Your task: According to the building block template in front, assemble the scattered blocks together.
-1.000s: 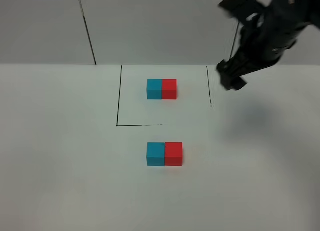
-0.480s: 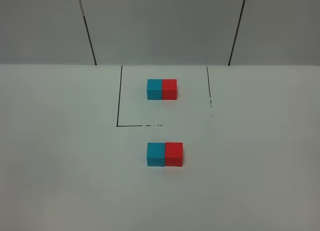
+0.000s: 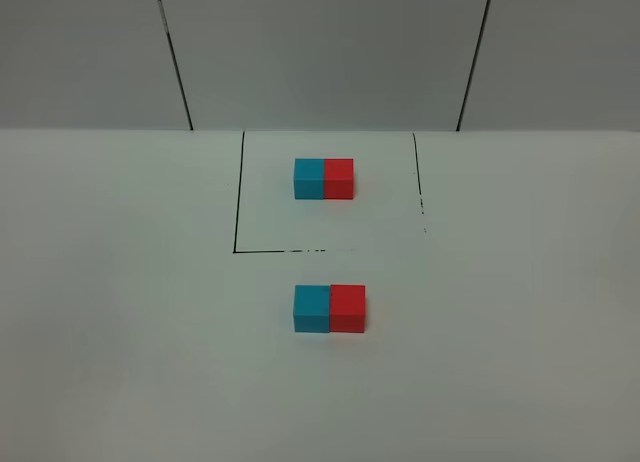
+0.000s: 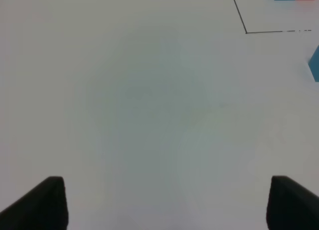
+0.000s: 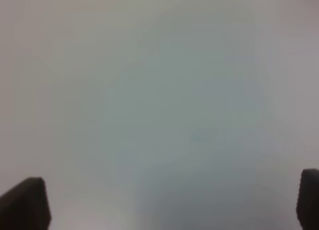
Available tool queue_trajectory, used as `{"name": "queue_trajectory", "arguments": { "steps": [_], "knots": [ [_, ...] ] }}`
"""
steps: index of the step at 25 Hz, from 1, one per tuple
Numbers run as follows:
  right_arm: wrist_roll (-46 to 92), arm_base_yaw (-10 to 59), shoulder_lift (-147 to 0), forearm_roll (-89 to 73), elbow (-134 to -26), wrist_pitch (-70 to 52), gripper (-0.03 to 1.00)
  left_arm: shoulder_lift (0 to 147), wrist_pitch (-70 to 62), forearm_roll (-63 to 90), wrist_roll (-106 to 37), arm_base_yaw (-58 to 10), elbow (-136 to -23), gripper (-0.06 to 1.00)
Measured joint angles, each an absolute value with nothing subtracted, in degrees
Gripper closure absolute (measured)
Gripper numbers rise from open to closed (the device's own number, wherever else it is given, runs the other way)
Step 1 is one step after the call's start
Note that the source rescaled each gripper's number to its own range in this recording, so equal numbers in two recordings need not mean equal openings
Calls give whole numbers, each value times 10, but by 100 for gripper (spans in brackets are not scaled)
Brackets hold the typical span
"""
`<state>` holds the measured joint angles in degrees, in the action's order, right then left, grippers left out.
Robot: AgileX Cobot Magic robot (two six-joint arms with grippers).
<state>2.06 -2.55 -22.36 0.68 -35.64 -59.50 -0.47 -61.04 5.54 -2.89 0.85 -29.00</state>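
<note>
Exterior high: I see the cyan block (image 3: 311, 309) and red block (image 3: 348, 309) touching, just below the outlined square holding the template (image 3: 324, 178). Left gripper (image 4: 162, 202) and right gripper (image 5: 164, 205) both spread wide, empty.

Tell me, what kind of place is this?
Probably a robot test bench: a bare white tabletop with a black-lined square outline marked on it, a joined cyan-and-red cube template inside it, and a matching cyan-and-red cube pair in front, before grey wall panels.
</note>
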Motion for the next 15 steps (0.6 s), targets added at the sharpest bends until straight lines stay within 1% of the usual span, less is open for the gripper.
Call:
{"name": "queue_trajectory", "arguments": {
  "steps": [5,8,15],
  "knots": [
    [26,-24,-76,-9,-313,-589,-3,-5,-610,55,-29,8,-290,25],
    [39,-24,-19,-9,-302,-588,-3,-5,-610,55,-29,8,-290,25],
    [44,-19,4,-11,-287,-602,-3,-5,-610,55,-29,8,-290,25]
  ]
}}
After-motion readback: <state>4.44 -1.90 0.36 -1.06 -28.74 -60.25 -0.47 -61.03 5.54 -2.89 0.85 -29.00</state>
